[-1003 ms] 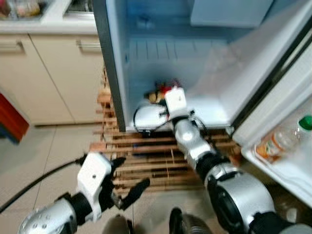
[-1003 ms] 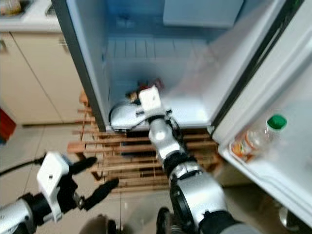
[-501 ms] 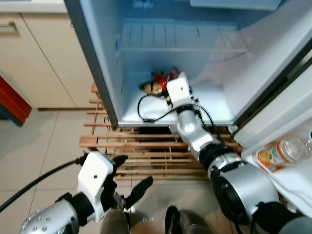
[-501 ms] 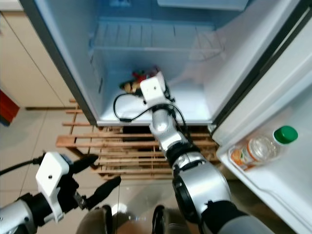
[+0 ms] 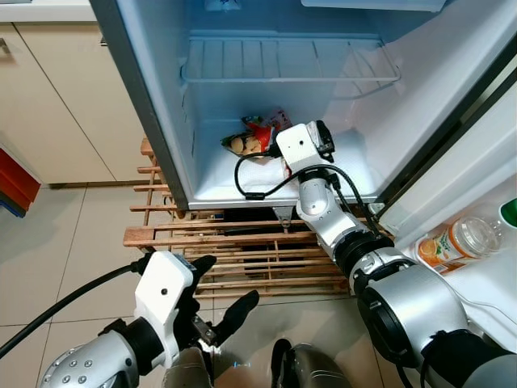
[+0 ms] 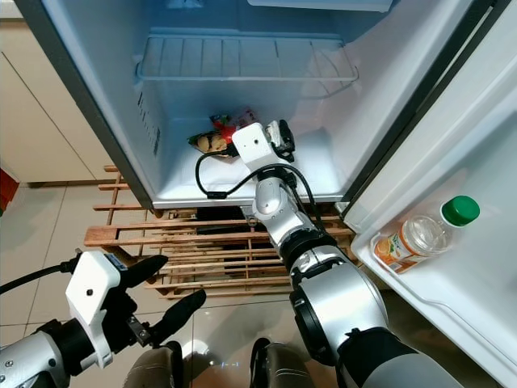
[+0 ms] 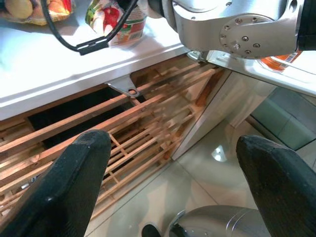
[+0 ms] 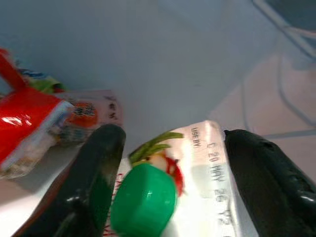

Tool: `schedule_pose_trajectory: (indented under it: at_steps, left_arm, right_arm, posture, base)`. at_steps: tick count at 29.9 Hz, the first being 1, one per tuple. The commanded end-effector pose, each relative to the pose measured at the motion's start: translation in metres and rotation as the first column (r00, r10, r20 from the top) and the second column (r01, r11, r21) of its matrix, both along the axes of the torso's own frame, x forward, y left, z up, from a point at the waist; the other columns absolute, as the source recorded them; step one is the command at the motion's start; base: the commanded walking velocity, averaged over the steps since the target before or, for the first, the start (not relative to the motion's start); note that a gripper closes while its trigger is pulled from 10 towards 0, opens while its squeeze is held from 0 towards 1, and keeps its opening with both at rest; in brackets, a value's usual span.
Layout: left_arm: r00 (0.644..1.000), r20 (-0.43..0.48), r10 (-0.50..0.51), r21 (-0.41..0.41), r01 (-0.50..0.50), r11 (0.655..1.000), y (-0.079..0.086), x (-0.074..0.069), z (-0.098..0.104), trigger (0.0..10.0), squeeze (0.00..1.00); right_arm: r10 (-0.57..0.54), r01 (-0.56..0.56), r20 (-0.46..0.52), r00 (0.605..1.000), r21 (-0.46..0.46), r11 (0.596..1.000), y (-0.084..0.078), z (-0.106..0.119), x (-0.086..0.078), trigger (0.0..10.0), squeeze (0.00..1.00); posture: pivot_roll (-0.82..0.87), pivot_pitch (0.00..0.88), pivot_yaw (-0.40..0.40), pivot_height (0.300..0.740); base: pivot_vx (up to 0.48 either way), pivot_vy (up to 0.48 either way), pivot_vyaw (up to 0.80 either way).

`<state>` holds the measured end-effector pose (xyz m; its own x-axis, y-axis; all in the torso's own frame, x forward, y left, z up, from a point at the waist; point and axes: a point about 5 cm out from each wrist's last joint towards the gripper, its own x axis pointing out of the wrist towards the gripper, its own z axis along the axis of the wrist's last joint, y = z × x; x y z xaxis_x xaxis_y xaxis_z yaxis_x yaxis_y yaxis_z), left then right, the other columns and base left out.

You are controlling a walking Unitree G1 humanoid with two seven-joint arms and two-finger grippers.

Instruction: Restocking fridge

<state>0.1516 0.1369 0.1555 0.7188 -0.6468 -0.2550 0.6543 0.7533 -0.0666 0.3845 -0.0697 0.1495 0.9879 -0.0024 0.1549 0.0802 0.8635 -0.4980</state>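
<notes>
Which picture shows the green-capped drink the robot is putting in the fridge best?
The right wrist view: the green-capped carton sits close up between the right gripper's open fingers, its label readable. In the eye views the wrist camera hides it; you see the arm reaching onto the fridge floor.

I count 2 grippers, my left gripper (image 5: 218,303) & right gripper (image 8: 168,182), 1 fridge (image 5: 266,97), 1 door bottle (image 6: 416,236), approx. 2 snack packs (image 5: 252,139).

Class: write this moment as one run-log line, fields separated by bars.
right gripper: inside fridge, fingers around green-capped carton | left gripper: open, idle above floor | door shelf: orange-label bottle
</notes>
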Motion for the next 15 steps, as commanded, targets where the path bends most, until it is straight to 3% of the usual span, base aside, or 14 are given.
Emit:
schedule_pose_trajectory:
  at_steps: [1,9,15]
  left_arm:
    - [1.0,-0.014,0.006,0.007,-0.006,1.0,0.0,0.0,-0.004,10.0,0.0]
    - [1.0,0.003,0.013,-0.001,-0.013,1.0,-0.002,0.004,-0.003,10.0,0.0]
    - [0.999,0.037,0.013,-0.016,-0.013,1.0,-0.005,0.021,-0.005,10.0,0.0]
  right_arm:
    - [-0.026,0.026,0.015,1.0,0.012,1.0,-0.005,0.006,0.003,10.0,1.0]
    - [-0.063,0.054,0.072,0.995,0.118,0.992,-0.009,0.021,0.007,10.0,1.0]
    - [-0.052,0.021,0.13,0.99,0.232,0.972,-0.01,0.028,0.005,10.0,1.0]
  posture:
    - [0.26,0.213,-0.056,0.74]
    - [0.24,0.201,-0.066,0.74]
    - [0.21,0.142,-0.079,0.74]
  base:
    - [0.0,0.0,0.0]
    - [0.0,0.0,0.0]
    - [0.0,0.0,0.0]
